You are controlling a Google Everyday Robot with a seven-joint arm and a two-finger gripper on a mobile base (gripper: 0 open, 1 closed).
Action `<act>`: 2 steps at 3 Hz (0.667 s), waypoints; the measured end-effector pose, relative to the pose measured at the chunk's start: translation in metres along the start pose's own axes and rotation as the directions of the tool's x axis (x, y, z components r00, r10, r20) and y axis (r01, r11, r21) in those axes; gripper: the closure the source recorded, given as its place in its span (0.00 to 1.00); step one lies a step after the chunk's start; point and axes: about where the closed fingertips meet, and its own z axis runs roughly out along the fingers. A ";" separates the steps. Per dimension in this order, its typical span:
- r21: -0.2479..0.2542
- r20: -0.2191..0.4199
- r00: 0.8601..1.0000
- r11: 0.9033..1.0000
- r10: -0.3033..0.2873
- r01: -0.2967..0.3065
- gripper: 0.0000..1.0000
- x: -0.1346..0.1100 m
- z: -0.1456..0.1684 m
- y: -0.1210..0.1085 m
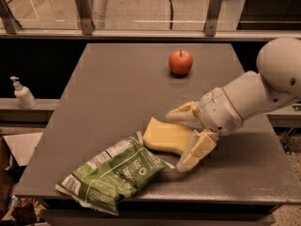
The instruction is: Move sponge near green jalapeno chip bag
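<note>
The gripper (pixel 176 141) sits low over the grey table (pixel 117 88), set around the right end of the sponge (pixel 160 135). It is open and has let go of the sponge. The sponge lies flat, reaching out from the gripper toward the left of the view, and its near-left corner touches the top edge of the green jalapeno chip bag (pixel 113 175).

The bag lies crumpled just down-left of the gripper, printed side up, with its lower corner reaching over the table's near edge. The one other thing on the table is a red apple (pixel 180 62), well beyond the gripper toward the far edge and apart from everything else.

Between the gripper and the apple the tabletop is bare, and so is the wide stretch to the gripper's left behind the bag. On the gripper's right the table edge is near, and the white arm (pixel 249 98) comes in across it. In front of the gripper only a narrow strip of table remains before the near edge.

Off the table, a pump bottle (pixel 22 94) stands on a ledge far to the left. Metal posts (pixel 84 8) rise behind the far edge.

The arm's round upper joint is cut off by the right border, and the gripper covers the sponge's right end — its shape there is hidden.
</note>
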 end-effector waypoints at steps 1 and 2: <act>0.002 0.002 1.000 1.000 0.000 0.000 0.00 -0.001 -0.002 -0.001; 0.048 0.038 0.999 0.999 0.009 -0.011 0.00 -0.004 -0.024 -0.014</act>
